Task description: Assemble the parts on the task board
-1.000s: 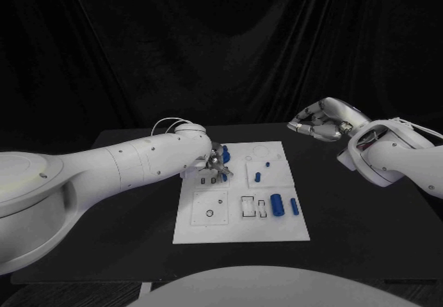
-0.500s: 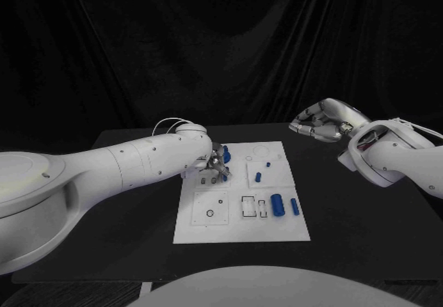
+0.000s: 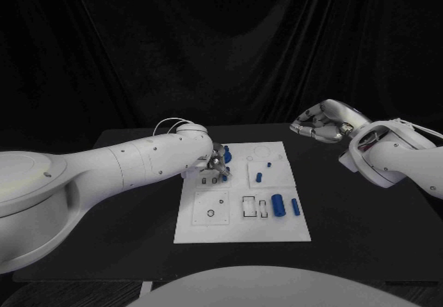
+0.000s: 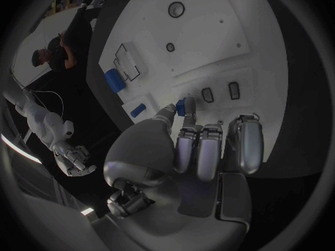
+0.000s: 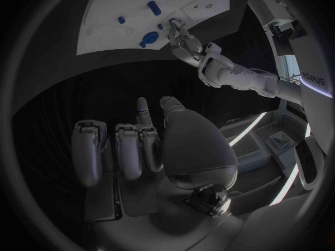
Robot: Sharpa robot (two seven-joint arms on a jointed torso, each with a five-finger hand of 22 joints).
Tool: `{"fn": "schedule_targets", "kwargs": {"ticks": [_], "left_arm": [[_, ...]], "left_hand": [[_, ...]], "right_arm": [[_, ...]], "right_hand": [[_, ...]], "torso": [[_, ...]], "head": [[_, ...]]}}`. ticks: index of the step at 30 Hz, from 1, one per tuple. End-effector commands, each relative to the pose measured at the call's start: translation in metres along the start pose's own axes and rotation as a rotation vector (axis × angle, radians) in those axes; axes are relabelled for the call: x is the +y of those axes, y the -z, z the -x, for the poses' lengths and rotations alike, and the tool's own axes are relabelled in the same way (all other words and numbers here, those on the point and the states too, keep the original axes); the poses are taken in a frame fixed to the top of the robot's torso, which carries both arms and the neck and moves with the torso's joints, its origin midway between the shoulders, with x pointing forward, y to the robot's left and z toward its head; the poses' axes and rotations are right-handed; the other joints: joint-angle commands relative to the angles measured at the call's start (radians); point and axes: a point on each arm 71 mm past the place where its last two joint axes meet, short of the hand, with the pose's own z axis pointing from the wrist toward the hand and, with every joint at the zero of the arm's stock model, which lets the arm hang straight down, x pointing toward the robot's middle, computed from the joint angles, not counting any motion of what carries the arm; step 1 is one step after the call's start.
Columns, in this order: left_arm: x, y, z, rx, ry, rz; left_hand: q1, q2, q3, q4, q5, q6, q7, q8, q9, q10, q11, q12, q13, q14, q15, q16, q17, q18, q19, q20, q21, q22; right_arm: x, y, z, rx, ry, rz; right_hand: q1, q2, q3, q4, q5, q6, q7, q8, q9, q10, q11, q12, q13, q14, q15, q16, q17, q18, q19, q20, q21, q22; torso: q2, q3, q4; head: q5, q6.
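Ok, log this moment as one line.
left hand: pinching small blue part on white board | right hand: raised off table, holding nothing

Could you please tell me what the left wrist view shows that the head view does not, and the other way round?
The left wrist view shows the left hand up close, pinching a small blue part at its fingertips just beside two small dark slots in the task board. The head view shows the whole task board on the black table, and the right hand raised off to the side, fingers curled, holding nothing. Both views show the left hand, the board and the loose blue parts lying on it.
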Motion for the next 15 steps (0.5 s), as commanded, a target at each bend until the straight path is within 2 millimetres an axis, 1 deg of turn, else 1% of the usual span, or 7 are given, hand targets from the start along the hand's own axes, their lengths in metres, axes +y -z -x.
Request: {"fn": "schedule_targets", "kwargs": {"ticks": [1,5,10,11,12,13,15], "left_arm": [[-0.0016,-0.0003,-0.0021,0.013,-0.003,-0.022],[-0.0008,0.0,-0.0025,0.015,-0.003,-0.021],[0.0008,0.0003,-0.0026,0.013,-0.001,-0.016],[0.0012,0.0004,-0.0026,0.012,-0.001,-0.015],[0.0019,0.0006,-0.0026,0.011,0.0,-0.012],[0.0025,0.0008,-0.0026,0.009,0.001,-0.01],[0.0036,0.0013,-0.0026,0.006,0.003,-0.006]], "left_hand": [[0.008,-0.006,0.016,-0.005,0.005,0.008,-0.001,-0.007,0.003,0.104,-0.007,0.003,0.262,0.104,-0.008,0.003,0.263,0.003,-0.007,0.002,-0.007,0.117],[0.004,-0.03,0.089,-0.041,0.038,0.015,-0.001,-0.027,0.017,0.104,-0.008,0.003,0.262,0.104,-0.009,0.003,0.263,0.003,-0.005,0.001,-0.009,0.121],[-0.016,-0.057,0.168,-0.073,0.058,0.022,-0.002,-0.041,0.035,0.104,-0.008,0.003,0.262,0.104,-0.009,0.003,0.263,0.003,-0.003,0.001,-0.012,0.125],[-0.03,-0.067,0.205,-0.087,0.063,0.026,-0.002,-0.046,0.044,0.104,-0.008,0.003,0.262,0.104,-0.009,0.003,0.263,0.003,-0.002,0.001,-0.013,0.127],[-0.038,-0.074,0.223,-0.094,0.067,0.027,-0.001,-0.048,0.049,0.104,-0.008,0.003,0.262,0.104,-0.009,0.003,0.263,0.003,-0.001,0.001,-0.013,0.129],[-0.038,-0.074,0.223,-0.094,0.067,0.027,-0.001,-0.048,0.049,0.104,-0.008,0.003,0.262,0.104,-0.009,0.003,0.263,0.003,-0.001,0.001,-0.013,0.129],[-0.057,-0.085,0.262,-0.106,0.08,0.031,-0.001,-0.052,0.062,0.104,-0.008,0.003,0.262,0.104,-0.009,0.003,0.263,0.003,0.001,0.0,-0.014,0.132]], "right_arm": [[-0.0021,0.0001,-0.0016,0.014,0.0,-0.024],[-0.0025,0.0001,-0.0019,0.017,0.001,-0.026],[-0.0035,0.0003,-0.0027,0.022,0.001,-0.031],[-0.0038,0.0004,-0.0029,0.023,0.001,-0.032],[-0.0041,0.0006,-0.0031,0.024,0.001,-0.033],[-0.0044,0.0007,-0.0033,0.025,0.001,-0.034],[-0.0049,0.001,-0.0036,0.026,0.001,-0.036]], "right_hand": [[0.014,0.001,0.008,-0.003,0.009,0.007,0.0,0.003,0.001,0.106,0.002,0.004,0.263,0.095,0.002,-0.007,0.215,0.015,0.063,0.003,-0.006,0.232],[0.027,0.0,0.016,-0.007,0.028,0.008,-0.001,0.002,0.0,0.106,0.002,0.004,0.263,0.095,0.001,-0.007,0.215,0.016,0.062,0.002,-0.008,0.232],[0.032,0.0,0.02,-0.008,0.036,0.008,-0.001,0.002,0.0,0.106,0.002,0.004,0.263,0.095,0.001,-0.008,0.213,0.016,0.062,0.002,-0.009,0.232],[0.034,0.0,0.021,-0.009,0.039,0.009,-0.001,0.002,0.0,0.106,0.002,0.004,0.263,0.094,0.001,-0.009,0.212,0.016,0.061,0.002,-0.01,0.231],[0.034,0.0,0.021,-0.009,0.039,0.009,-0.001,0.002,0.0,0.106,0.002,0.004,0.263,0.094,0.001,-0.009,0.212,0.016,0.061,0.002,-0.01,0.231],[0.036,0.0,0.022,-0.01,0.042,0.009,-0.001,0.002,0.0,0.106,0.001,0.004,0.263,0.094,0.001,-0.009,0.212,0.017,0.061,0.002,-0.011,0.231],[0.036,0.0,0.022,-0.01,0.042,0.009,-0.001,0.002,0.0,0.106,0.001,0.004,0.263,0.094,0.001,-0.009,0.212,0.017,0.061,0.002,-0.011,0.231]], "torso": [[0.0,-0.0002,-0.0001],[0.0,-0.0001,0.0004],[0.0,-0.0001,0.0004],[0.0,-0.0002,0.0003],[0.0,-0.0002,0.0003],[-0.001,-0.0001,0.0002],[0.0,-0.0001,0.0003]], "head": [[0.003,0.0],[0.004,0.0],[0.006,0.0],[0.007,0.0],[0.008,0.0],[0.009,0.0],[0.011,0.0]]}}
